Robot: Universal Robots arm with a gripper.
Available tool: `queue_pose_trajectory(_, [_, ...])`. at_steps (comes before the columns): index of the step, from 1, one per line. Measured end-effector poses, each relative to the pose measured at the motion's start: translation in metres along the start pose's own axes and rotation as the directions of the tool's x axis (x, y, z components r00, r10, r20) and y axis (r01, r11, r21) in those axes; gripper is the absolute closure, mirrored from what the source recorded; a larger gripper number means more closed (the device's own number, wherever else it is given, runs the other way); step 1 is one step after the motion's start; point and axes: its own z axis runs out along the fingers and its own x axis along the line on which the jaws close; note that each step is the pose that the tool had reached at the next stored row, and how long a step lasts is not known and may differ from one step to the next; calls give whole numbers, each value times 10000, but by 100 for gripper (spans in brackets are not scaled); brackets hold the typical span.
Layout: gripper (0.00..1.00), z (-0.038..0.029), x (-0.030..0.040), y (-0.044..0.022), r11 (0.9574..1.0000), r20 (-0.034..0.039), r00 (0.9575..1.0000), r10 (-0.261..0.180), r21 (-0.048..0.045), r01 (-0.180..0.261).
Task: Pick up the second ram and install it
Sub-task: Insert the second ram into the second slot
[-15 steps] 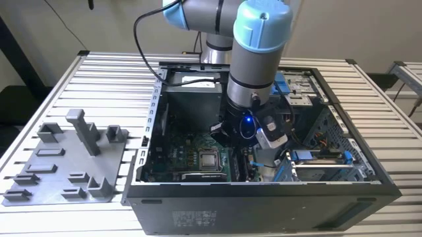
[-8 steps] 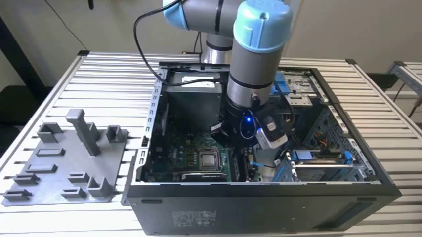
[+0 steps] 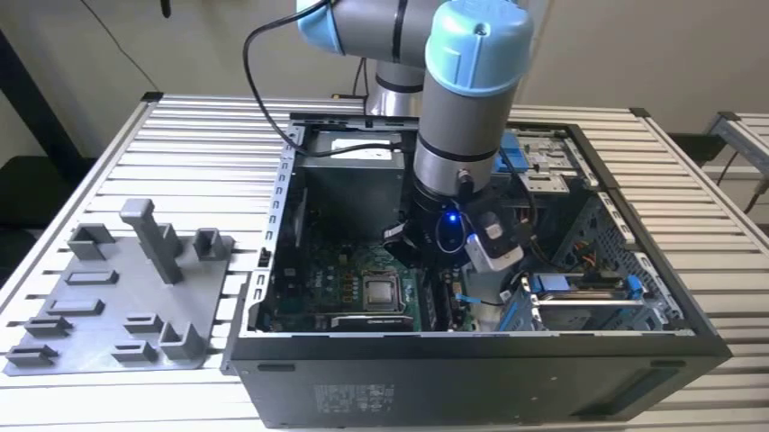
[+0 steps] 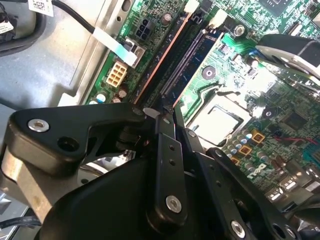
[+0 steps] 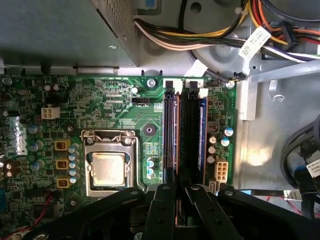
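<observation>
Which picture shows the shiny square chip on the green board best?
The first wrist view: it looks straight down on the square silver chip, whole and flat inside its metal frame. The second wrist view shows it slanted, with a corner behind the gripper. The exterior view shows it small, deep inside the computer case.

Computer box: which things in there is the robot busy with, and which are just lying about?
For the job:
- pincer, down over the memory slots
- second ram, the dark stick on edge just ahead of it
- motherboard, which carries the slots

Just lying about:
- grey tray beside the case
- coloured wires
- square silver chip
</observation>
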Motion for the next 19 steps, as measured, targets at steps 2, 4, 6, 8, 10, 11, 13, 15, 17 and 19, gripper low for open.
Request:
queue_pose_trajectory(2, [86,1,0,1,10000,-1,10000,59,0,-59])
queue_pose_trajectory(4, [86,1,0,0,10000,-2,10000,98,1,-98])
queue_pose_trajectory(6, [86,1,0,1,9999,-1,9999,135,0,-135])
queue_pose_trajectory(8, [86,1,0,0,9998,-3,9998,178,1,-178])
queue_pose_trajectory(10, [86,1,0,0,9998,-4,9998,189,3,-189])
queue_pose_trajectory(11, [86,3,0,-1,9998,-4,9998,191,4,-191])
queue_pose_trajectory(13, [86,13,0,0,9998,-4,9998,192,3,-192])
queue_pose_trajectory(15, [86,23,0,0,9998,-4,9998,193,6,-193])
queue_pose_trajectory(17, [86,30,0,1,9998,-4,9998,193,7,-193])
queue_pose_trajectory(19, [86,35,1,2,9998,-4,9998,195,7,-195])
